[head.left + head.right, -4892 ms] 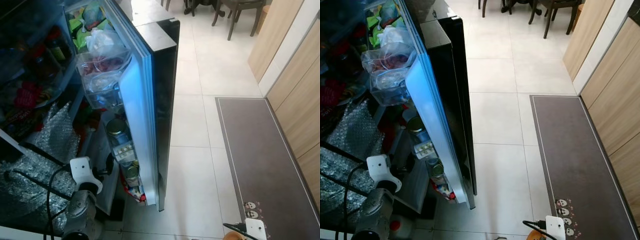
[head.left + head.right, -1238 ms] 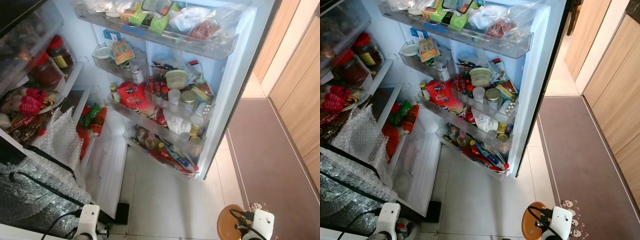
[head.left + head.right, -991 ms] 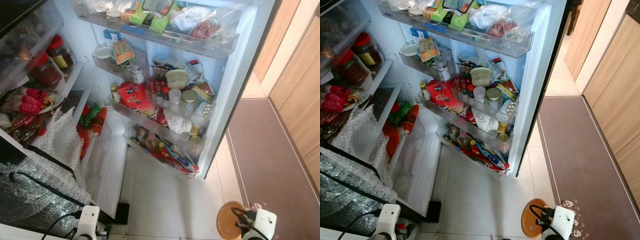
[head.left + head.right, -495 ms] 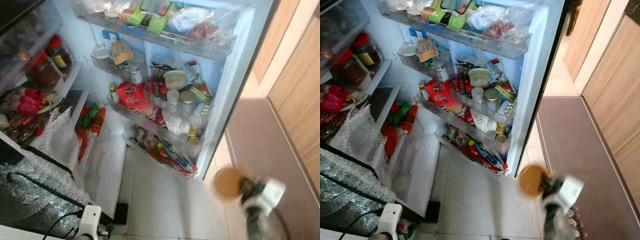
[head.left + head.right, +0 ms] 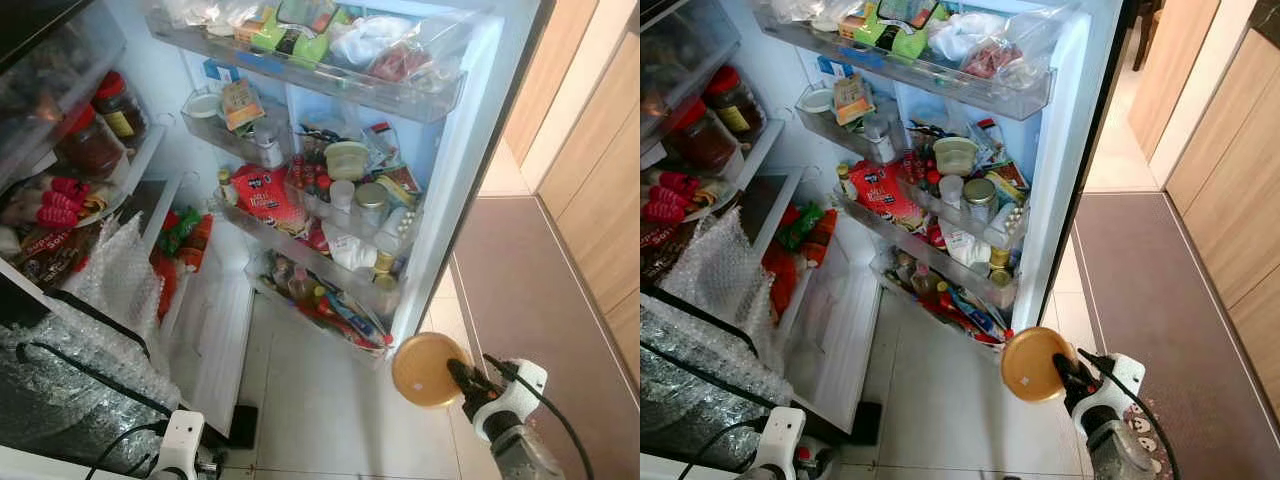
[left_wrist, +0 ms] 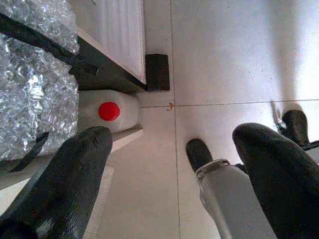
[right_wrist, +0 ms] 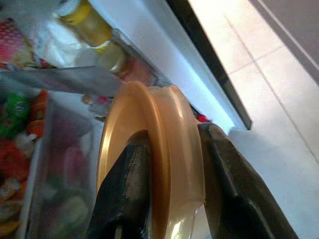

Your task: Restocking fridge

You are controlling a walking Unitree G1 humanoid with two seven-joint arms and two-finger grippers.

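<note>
**Right gripper clamped on a tan lid in front of the open fridge door**

You are looking down into an open fridge (image 5: 130, 150) whose door (image 5: 470, 170) is swung wide, its inner side facing you. The door carries several crowded racks: the top rack (image 5: 320, 75) holds bags and green packets, the middle rack (image 5: 340, 225) holds jars, small bottles and a red packet (image 5: 262, 190), and the bottom rack (image 5: 320, 305) holds bottles and sachets. On the fridge's own shelves at your left stand 2 red-capped jars (image 5: 100, 125), with bubble wrap (image 5: 110, 280) draped over the lower front. A grey-brown mat (image 5: 545, 300) lies on the tiled floor (image 5: 330, 400) to your right, beside wooden cabinet fronts (image 5: 600, 180).

Your right gripper (image 5: 1068, 383) is raised just in front of the bottom corner of the door, and its 2 fingers (image 7: 127, 189) are pressed on either side of a round tan lid (image 5: 1035, 364), held with its flat face tilted up toward you. The lid is near the bottom rack but not touching it.

Your left gripper (image 6: 169, 164) hangs low over the floor with its fingers spread apart and nothing between them; beneath it you can see a white jug with a red cap (image 6: 108, 111) tucked by the fridge base.
</note>
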